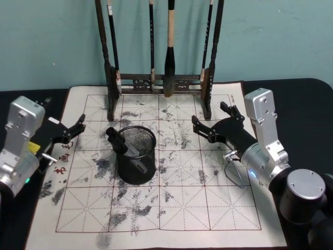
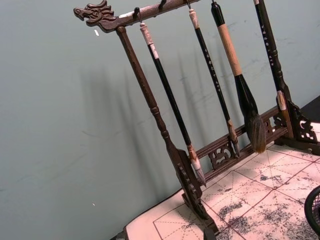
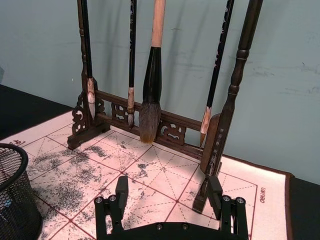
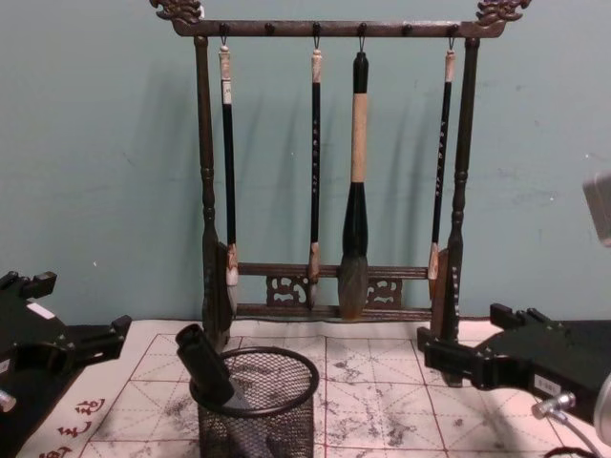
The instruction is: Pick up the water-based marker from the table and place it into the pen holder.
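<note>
Water-based marker [image 1: 120, 144] stands tilted inside the pen holder [image 1: 136, 155], cap leaning over its left rim. Left gripper [image 1: 77, 127] and right gripper [image 1: 207, 126] flank it, both spread wide, holding nothing.

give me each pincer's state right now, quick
Left pincer: open, holding nothing, beside the pen holder.
Right pincer: open, holding nothing; the marker sits in the pen holder.
</note>
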